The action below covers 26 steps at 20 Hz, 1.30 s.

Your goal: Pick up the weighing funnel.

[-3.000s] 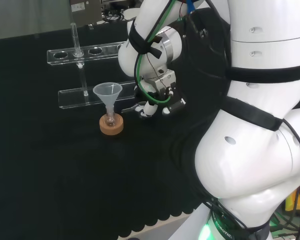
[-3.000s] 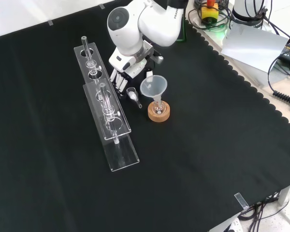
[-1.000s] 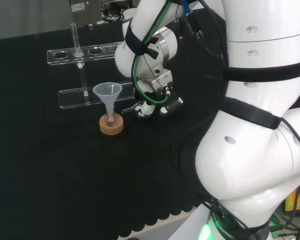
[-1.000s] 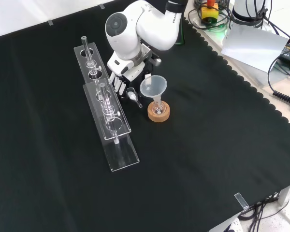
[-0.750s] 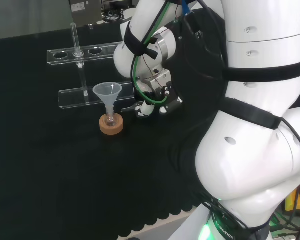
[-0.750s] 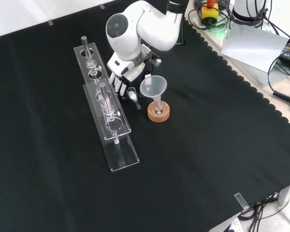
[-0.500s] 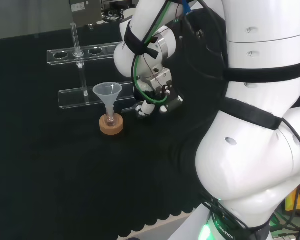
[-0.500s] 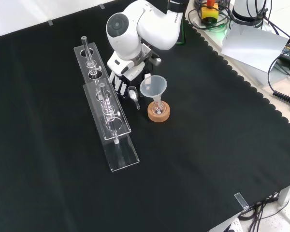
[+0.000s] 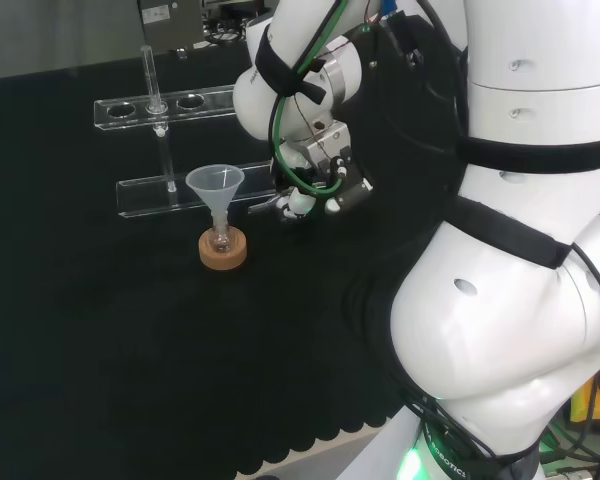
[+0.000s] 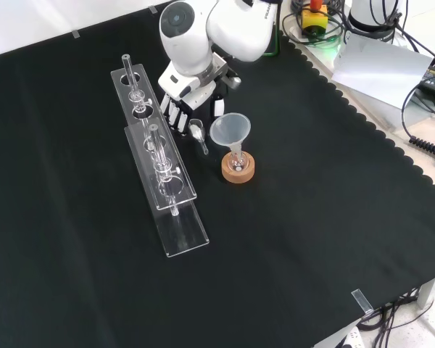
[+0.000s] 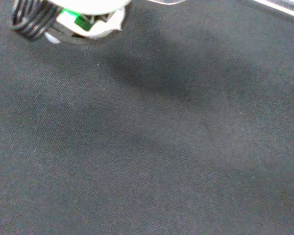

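Note:
The weighing funnel (image 10: 197, 133), a small clear scoop with a short stem, is pinched by the curled fingers of the hand (image 10: 180, 110) and hangs a little above the cloth in the front view. In the head view the hand (image 9: 315, 188) is right of the big funnel, and the weighing funnel's clear tip (image 9: 266, 207) pokes out of it toward the left. A blurred white part of the hand (image 11: 88, 11) appears above black cloth in the wrist view.
The big funnel (image 10: 230, 130) stands in a small flask on a cork ring (image 10: 238, 169), just right of the hand in the front view. A clear tube rack runs along the hand's left. The funnel (image 9: 216, 186) and rack (image 9: 170, 104) also appear in the head view.
The hand closed on the weighing funnel that lay on the cloth and has risen with it, moving slightly away from the big funnel.

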Each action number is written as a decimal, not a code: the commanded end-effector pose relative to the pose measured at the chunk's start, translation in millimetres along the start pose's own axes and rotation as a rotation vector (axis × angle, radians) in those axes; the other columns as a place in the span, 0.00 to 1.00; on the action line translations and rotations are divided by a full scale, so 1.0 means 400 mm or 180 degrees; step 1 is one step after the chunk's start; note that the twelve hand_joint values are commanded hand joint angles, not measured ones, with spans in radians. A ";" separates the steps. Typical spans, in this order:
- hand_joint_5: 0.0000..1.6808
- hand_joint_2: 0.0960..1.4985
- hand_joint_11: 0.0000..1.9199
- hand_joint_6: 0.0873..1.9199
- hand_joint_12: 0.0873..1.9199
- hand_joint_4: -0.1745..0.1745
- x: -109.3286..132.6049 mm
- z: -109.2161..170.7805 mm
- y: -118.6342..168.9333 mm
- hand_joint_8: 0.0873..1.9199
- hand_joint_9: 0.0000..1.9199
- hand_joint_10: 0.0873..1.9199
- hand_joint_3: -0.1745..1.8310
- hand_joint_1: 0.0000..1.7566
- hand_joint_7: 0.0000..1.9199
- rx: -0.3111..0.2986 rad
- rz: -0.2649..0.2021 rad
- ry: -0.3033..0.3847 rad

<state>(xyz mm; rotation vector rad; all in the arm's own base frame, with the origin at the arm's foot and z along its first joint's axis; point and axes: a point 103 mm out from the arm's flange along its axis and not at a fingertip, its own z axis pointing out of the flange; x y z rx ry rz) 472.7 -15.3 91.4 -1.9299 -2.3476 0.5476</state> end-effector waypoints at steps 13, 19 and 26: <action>0.68 0.44 0.36 0.45 0.57 1.00 -0.079 -0.100 -0.107 0.33 0.54 0.18 0.42 0.62 0.40 0.0034 0.0186 -0.0021; 0.68 0.44 0.36 0.45 0.57 1.00 -0.088 -0.141 -0.133 0.33 0.54 0.18 0.42 0.62 0.40 0.0026 0.0214 -0.0063; 0.68 0.44 0.36 0.45 0.57 1.00 -0.093 -0.174 -0.151 0.33 0.54 0.18 0.43 0.62 0.40 -0.0021 0.0226 -0.0121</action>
